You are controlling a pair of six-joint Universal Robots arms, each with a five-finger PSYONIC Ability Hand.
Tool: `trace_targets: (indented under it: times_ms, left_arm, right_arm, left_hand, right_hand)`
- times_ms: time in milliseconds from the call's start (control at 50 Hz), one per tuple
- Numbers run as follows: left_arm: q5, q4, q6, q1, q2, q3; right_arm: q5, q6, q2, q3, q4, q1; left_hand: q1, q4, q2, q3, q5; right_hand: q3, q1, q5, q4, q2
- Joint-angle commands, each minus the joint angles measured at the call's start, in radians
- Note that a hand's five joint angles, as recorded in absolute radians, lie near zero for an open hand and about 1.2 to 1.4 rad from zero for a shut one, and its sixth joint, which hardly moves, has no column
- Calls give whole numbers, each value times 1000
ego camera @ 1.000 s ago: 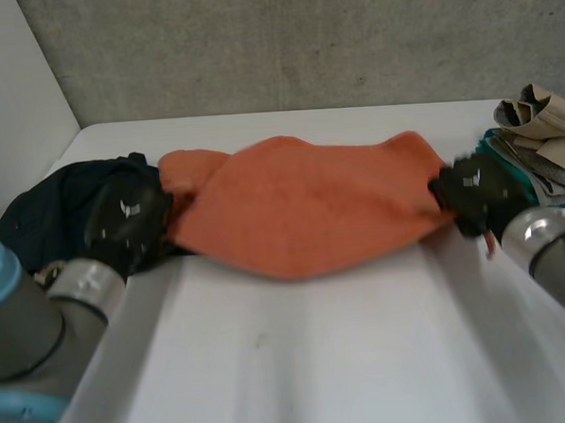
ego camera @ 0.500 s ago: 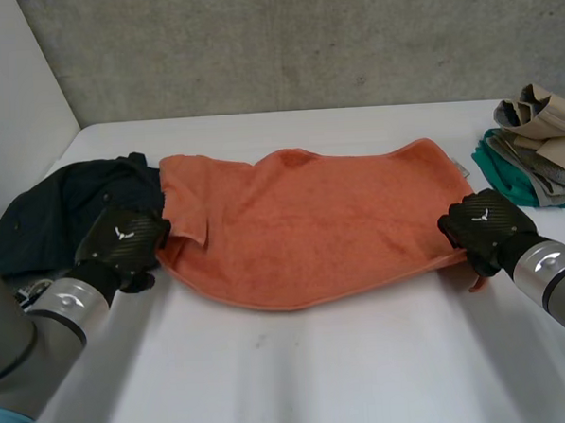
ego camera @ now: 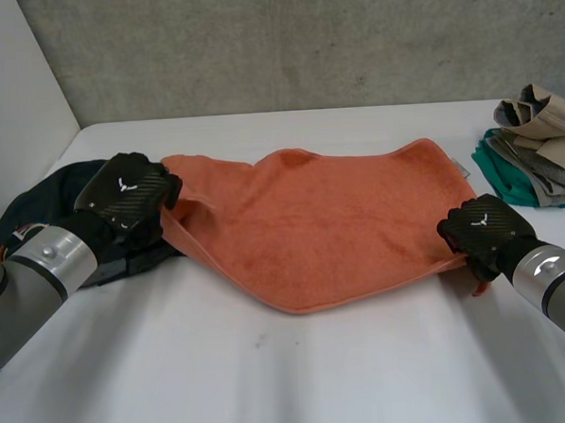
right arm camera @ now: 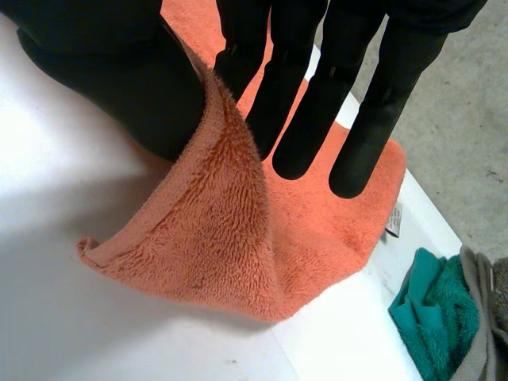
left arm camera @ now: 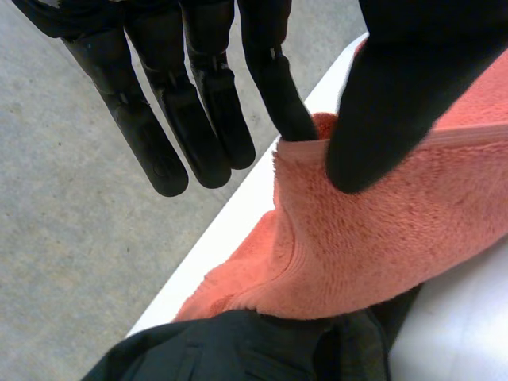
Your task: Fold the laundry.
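- My left hand point(ego camera: 128, 189) pinches the towel point(ego camera: 312, 229) at its left edge.
- My right hand point(ego camera: 482, 228) pinches the right end (thumb against fingers).
- I should bring the left edge inward over the towel.

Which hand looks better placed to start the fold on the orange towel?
Probably left. The left hand pinches the orange towel at a corner raised above the dark garment, free to sweep across; the right hand pinches its corner low by the table.

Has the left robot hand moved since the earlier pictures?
Yes. The left robot hand, pinching the towel, has moved toward the back wall, now over the dark garment.
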Motion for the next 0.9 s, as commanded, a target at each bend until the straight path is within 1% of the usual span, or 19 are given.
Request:
trace_targets:
  times_ms: [20, 40, 60, 180, 220, 240, 280, 320, 360, 420, 480, 620, 700, 720, 780, 800, 900]
  left_arm:
    - [-1, -67, 2, 1, 36, -20]
    - [1, -76, 2, 1, 44, -20]
    - [1, -88, 2, 1, 52, -19]
    - [8, -104, 2, 4, 61, 9]
    - [24, -108, 4, 1, 56, 30]
    - [30, -113, 2, -1, 53, 38]
    - [47, -122, 4, -4, 47, 58]
    - [53, -127, 4, -4, 43, 69]
    - [54, -121, 4, -4, 23, 84]
    - [56, -118, 4, -5, -15, 119]
    - [56, -124, 5, -13, -52, 159]
    - [56, -164, 28, -79, -198, 271]
    - [54, -225, 110, -90, -279, 349]
    - [54, -261, 154, -91, -316, 386]
    - [51, -321, 231, -97, -371, 443]
    - [48, -370, 286, -108, -405, 482]
    - [36, -510, 446, -157, -514, 616]
  right_arm:
    - [-1, 0, 1, 0, -1, 3]
    - [1, 0, 1, 0, -2, 5]
    - [1, 0, 1, 0, -2, 5]
    - [1, 0, 1, 2, -2, 5]
    - [-1, 0, 1, 3, -4, 2]
    - [-1, 0, 1, 2, -4, 0]
    - [-1, 0, 1, 2, -4, -1]
    - [-1, 0, 1, 2, -4, -1]
    - [-1, -2, 1, 2, -4, 0]
    - [1, -3, 1, 2, -2, -1]
    - [-1, -3, 1, 2, -2, -1]
    - [1, -2, 3, 5, -2, -1]
    - [-1, -3, 5, 3, -4, -1]
    - [1, -3, 9, 3, -4, -1]
    - [1, -3, 12, 3, -4, -3]
    - [1, -3, 12, 3, -4, -3]
    - [1, -7, 17, 3, -4, -3]
  left_hand:
    - [-57, -92, -91, -92, -91]
    - [-104, -139, -137, -139, -138]
    - [-223, -258, -257, -259, -257]
    - [-283, -318, -317, -318, -317]
    - [-213, -248, -247, -248, -247]
    - [-70, -105, -104, -106, -104]
    - [366, 331, 332, 331, 332]
    - [372, 336, 338, 336, 338]
    - [179, 144, 145, 144, 145]
    - [-483, -519, -517, -519, -517]
    - [-483, -518, -517, -518, -517]
    - [-506, -541, -540, -542, -540]
    - [-503, -539, -537, -539, -537]
    - [-503, -539, -537, -539, -537]
    - [-500, -536, -534, -536, -534]
    - [-495, -530, -528, -530, -529]
    - [-489, -524, -523, -524, -523]
  right_hand:
    - [200, 259, 199, 194, 210]
    - [200, 259, 199, 194, 210]
    - [200, 259, 199, 194, 210]
    - [200, 259, 199, 194, 210]
    - [200, 259, 199, 194, 210]
    - [200, 259, 199, 194, 210]
    - [200, 259, 199, 194, 210]
    - [200, 259, 199, 194, 210]
    - [200, 259, 199, 194, 210]
    - [200, 259, 199, 194, 210]
    - [200, 259, 199, 194, 210]
    - [200, 259, 199, 194, 210]
    - [200, 259, 199, 194, 210]
    - [200, 259, 199, 194, 210]
    - [200, 259, 199, 194, 210]
    - [200, 259, 199, 194, 210]
    - [200, 259, 199, 194, 210]
